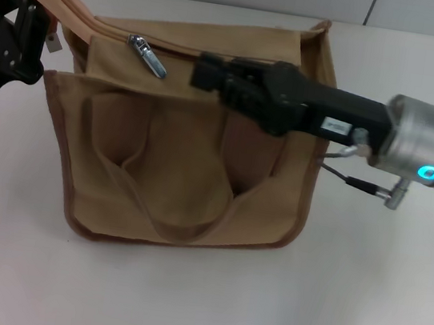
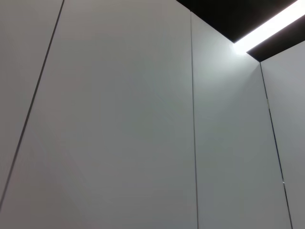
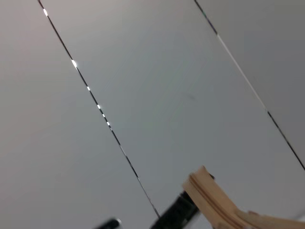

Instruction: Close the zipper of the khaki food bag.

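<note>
Pull tab just left of right pincer tip, along zipper line

Right pincer, grip state unreadable, lies over the khaki food bag on the bench; zipper runs leftward toward left pincer, clenched on the bag's end

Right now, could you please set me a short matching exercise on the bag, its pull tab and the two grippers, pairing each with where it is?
Things:
1. khaki food bag
2. silver pull tab
3. left gripper
4. right gripper

Places:
A. at the bag's top corner on the robot's left, at the tan zipper tape
B. over the bag's top edge, just right of the pull tab
C. on the white table
D. on the zipper line, between the two grippers

Pairs: 1-C, 2-D, 3-A, 4-B
</note>
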Tool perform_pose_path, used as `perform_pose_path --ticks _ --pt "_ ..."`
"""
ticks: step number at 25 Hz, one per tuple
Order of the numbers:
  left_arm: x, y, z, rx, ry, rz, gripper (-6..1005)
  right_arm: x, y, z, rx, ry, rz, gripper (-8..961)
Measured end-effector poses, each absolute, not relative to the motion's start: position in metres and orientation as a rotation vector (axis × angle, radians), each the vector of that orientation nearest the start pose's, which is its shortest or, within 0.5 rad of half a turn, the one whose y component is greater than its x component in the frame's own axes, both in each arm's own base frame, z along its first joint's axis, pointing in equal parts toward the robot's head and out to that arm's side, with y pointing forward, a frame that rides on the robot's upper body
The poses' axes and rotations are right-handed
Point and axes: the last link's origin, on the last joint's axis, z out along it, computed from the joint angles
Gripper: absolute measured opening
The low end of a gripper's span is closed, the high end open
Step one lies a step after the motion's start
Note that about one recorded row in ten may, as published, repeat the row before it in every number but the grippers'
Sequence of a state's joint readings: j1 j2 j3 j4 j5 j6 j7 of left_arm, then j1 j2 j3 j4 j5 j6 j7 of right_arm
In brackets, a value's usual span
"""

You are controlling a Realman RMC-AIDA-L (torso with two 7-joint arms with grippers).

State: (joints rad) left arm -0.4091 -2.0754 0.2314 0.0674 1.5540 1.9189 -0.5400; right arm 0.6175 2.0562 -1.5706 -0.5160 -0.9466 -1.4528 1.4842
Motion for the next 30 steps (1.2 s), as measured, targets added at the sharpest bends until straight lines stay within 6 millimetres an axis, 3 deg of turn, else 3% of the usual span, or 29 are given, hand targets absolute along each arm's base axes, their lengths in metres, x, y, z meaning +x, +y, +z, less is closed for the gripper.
perform_pose_path --ticks 4,14,19,30 --pt "-0.27 0.266 0.023 -1.798 -0.165 -1.405 41 0.139 0.338 -0.064 -2.818 0.769 1.279 139" --pt "-0.264 0.271 0.022 -1.806 -0.147 -1.421 42 0.128 0.346 -0.071 -2.848 0.765 1.185 563" --pt "-0.258 0.276 0.02 -1.82 -0.132 -1.437 42 0.122 0.349 -0.075 -2.879 0.763 1.133 678" --pt "-0.254 0.279 0.02 -1.828 -0.112 -1.44 43 0.111 0.348 -0.074 -2.909 0.706 1.154 676"
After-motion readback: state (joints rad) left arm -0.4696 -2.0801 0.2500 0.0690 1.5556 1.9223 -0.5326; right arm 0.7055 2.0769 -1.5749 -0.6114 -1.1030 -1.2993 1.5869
